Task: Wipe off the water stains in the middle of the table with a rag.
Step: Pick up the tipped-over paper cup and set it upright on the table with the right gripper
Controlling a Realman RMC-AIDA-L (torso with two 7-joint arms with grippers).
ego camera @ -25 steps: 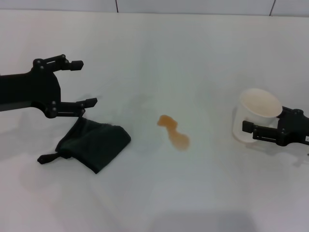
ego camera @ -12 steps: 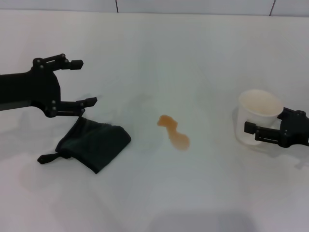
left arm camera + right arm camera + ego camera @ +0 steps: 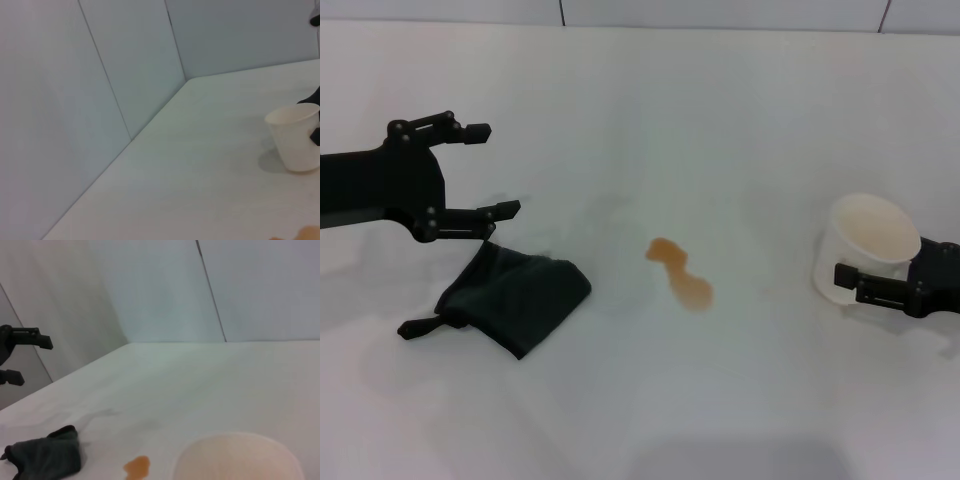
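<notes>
I am at the beginning of the job: the rag (image 3: 513, 297) is not yet picked up, and the water stains (image 3: 680, 272) lie untouched in the middle of the table (image 3: 720, 120). The rag lies crumpled on the table on my left side, well apart from the orange-brown puddle, with its small loop tab pointing to the outer edge.

My left gripper (image 3: 492, 171) hovers just beyond the rag, its two fingers spread wide apart and holding nothing. My right gripper (image 3: 848, 279) is far on the right, against the paper cup (image 3: 865, 248). One finger shows in front of the cup wall, but I cannot tell if the fingers are really clamped on it or only beside it.

I judge that the next move belongs to the left arm: bring the open fingers down over the thick middle of the cloth, close them, and then carry the rag toward the puddle. The cloth is soft, so I should grip a good fold and not only the edge.
</notes>
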